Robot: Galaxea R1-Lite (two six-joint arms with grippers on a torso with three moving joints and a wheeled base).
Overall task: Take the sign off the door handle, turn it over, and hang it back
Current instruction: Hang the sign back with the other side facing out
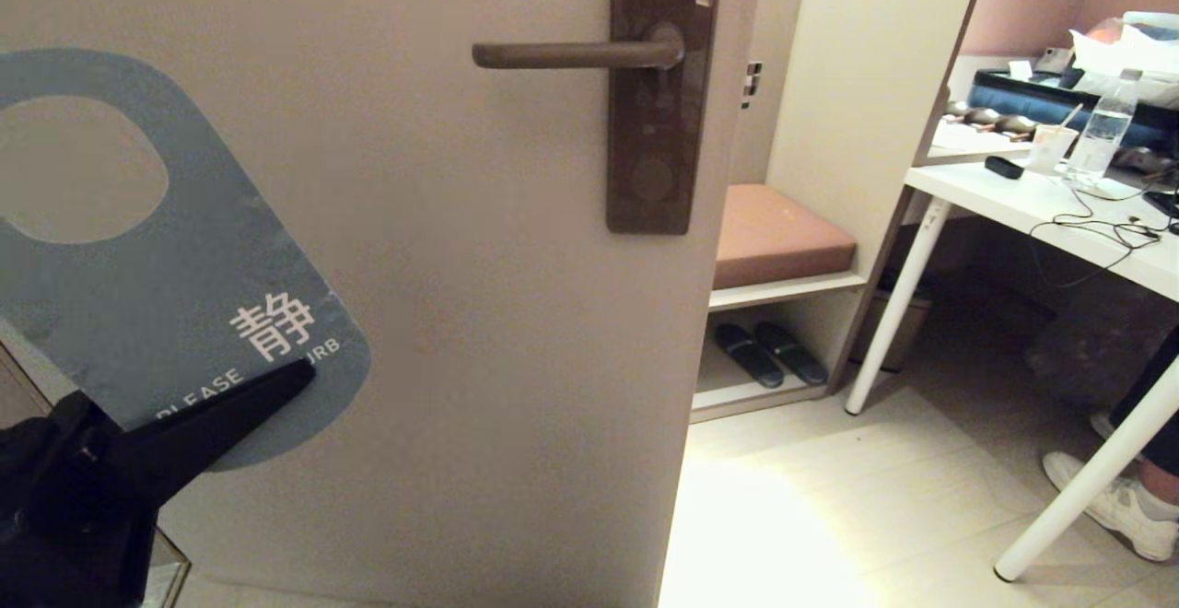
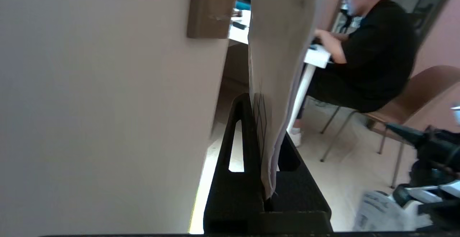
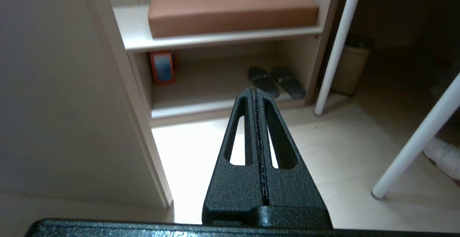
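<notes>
The sign (image 1: 184, 286) is off the door handle and floats at the left of the head view, tilted, its slate-blue side with white lettering facing the camera and its big hole up-left. My left gripper (image 1: 285, 378) is shut on its lower edge. In the left wrist view the sign (image 2: 280, 68) stands edge-on, pinched between the black fingers (image 2: 237, 179). The door handle (image 1: 571, 55), a dark brown horizontal lever on a tall backplate (image 1: 656, 129), is bare, far right of the sign. My right gripper (image 3: 256, 93) is shut and empty, well above the floor, and does not show in the head view.
The beige door (image 1: 479, 313) fills the left and middle, its edge by a shelf unit with a brown cushion (image 1: 778, 235) and slippers (image 1: 769, 355). A white table (image 1: 1041, 203) with a bottle and cables stands right. A seated person (image 2: 366, 46) is near it.
</notes>
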